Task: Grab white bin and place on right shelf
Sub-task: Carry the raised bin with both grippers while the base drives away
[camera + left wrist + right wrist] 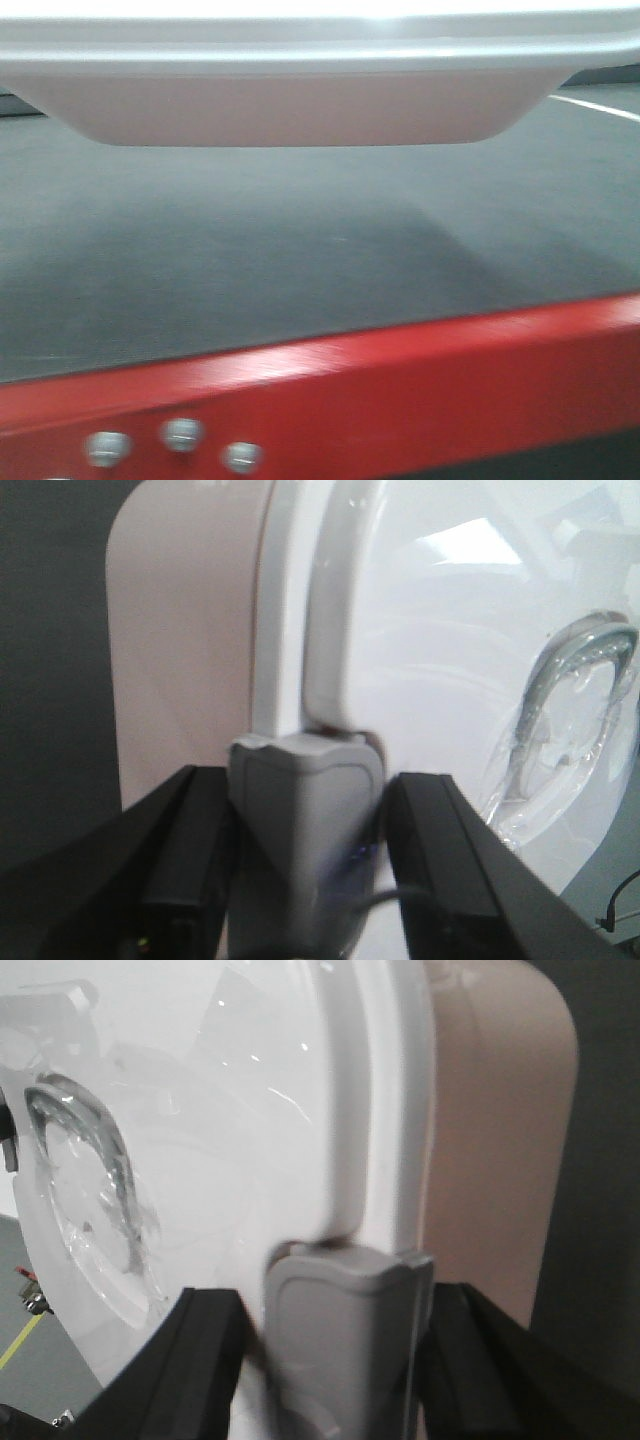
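The white bin (pixel 300 100) hangs across the top of the front view, its pinkish tub lifted clear above a dark surface. In the left wrist view my left gripper (pixel 308 780) is shut on the grey clip (pixel 305 820) at one end of the bin (pixel 190 630), beside its glossy white lid (pixel 430 630). In the right wrist view my right gripper (pixel 340 1295) is shut on the grey clip (pixel 345 1350) at the other end of the bin (pixel 490 1140), with the lid (pixel 200 1110) to its left. The stainless-steel right shelf is out of view.
A red-painted metal rail (pixel 420 370) with bolts (pixel 182 434) runs across the front, close to the camera. Behind it lies a dark grey flat surface (pixel 300 260) under the bin. A white floor line (pixel 595 105) shows at the far right.
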You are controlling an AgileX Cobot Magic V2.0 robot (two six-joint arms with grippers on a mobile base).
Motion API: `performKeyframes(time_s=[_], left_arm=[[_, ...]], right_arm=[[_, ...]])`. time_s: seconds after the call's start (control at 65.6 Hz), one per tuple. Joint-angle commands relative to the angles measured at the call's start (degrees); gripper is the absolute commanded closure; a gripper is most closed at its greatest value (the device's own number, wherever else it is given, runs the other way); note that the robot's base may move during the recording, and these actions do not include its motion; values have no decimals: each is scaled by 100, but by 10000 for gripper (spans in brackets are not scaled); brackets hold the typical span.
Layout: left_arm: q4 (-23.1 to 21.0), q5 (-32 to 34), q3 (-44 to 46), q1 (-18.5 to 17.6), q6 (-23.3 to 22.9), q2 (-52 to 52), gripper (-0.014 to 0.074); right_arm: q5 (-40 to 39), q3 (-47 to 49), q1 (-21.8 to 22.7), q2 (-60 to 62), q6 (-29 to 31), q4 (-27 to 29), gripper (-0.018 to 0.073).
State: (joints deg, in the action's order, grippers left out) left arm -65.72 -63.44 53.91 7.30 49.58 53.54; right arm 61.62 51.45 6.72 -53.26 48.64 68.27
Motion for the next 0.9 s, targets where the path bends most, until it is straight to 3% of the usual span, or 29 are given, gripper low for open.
performKeyframes(time_s=[0.0, 0.884], left_arm=[[-986, -1126, 169, -136, 34, -154, 410], [-999, -1126, 169, -136, 34, -206, 410]], right_arm=[[1109, 197, -114, 123, 91, 1320, 137], [1098, 197, -114, 123, 91, 1320, 137]])
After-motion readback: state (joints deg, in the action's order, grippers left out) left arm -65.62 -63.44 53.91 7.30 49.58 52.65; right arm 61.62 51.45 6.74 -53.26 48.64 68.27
